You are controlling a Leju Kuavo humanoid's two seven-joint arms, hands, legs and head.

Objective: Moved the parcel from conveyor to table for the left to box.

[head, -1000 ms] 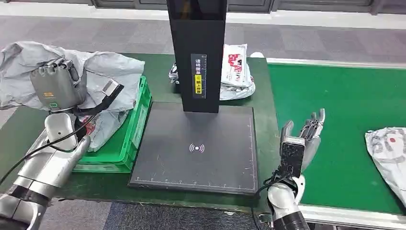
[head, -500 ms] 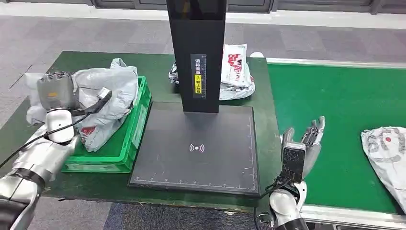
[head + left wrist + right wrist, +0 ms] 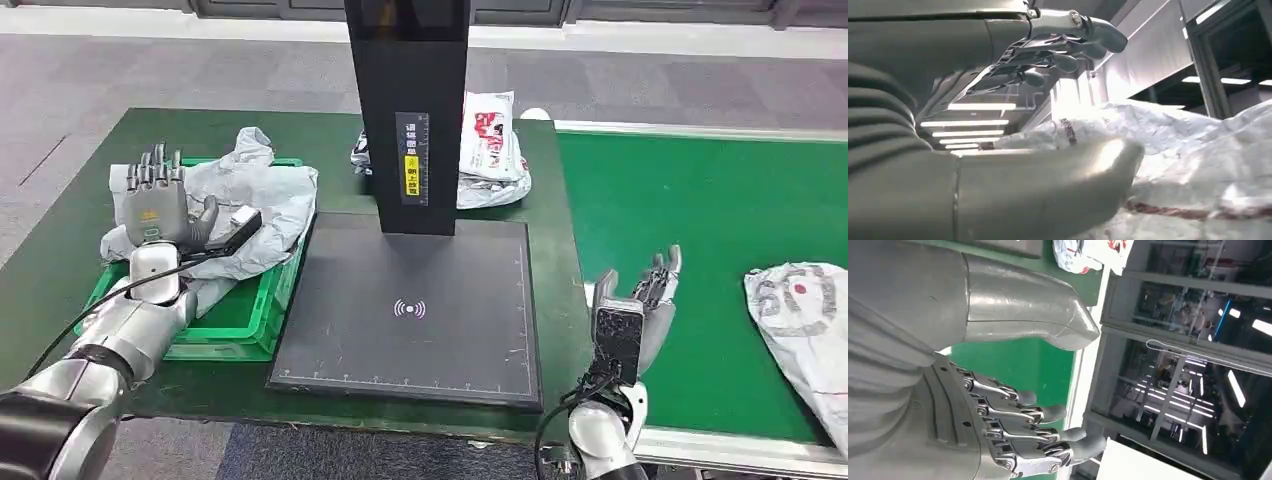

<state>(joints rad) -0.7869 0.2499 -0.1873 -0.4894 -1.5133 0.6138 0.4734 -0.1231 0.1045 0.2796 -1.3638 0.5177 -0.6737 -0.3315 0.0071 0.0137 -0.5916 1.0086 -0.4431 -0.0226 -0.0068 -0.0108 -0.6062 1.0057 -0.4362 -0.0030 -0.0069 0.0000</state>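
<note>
Head view: right hand (image 3: 640,300) stands at the near edge of the conveyor (image 3: 700,200), fingers spread and pointing away from the robot, holding nothing.
Task item: parcel (image 3: 805,325), a grey-white bag with a red mark, lies flat on the belt well apart from the right hand, on its outer side, partly cut by the frame edge.
Long axis: runs roughly from far to near, slanting outward toward the robot; the hand's fingers point about along it.
Nearer hand: right; the left is across the whole surface.
Left hand (image 3: 155,200): released, fingers extended upward, palm above a crumpled grey bag (image 3: 250,205) resting in the green crate (image 3: 245,320). Left wrist view confirms fingers apart over the bag, not gripping.
Between hands: black scanner plate (image 3: 410,305) with its upright column.
Judged next move: right arm reaches outward along the belt to the parcel's nearest edge.
Risk: loose film may slip from the fingers.
</note>
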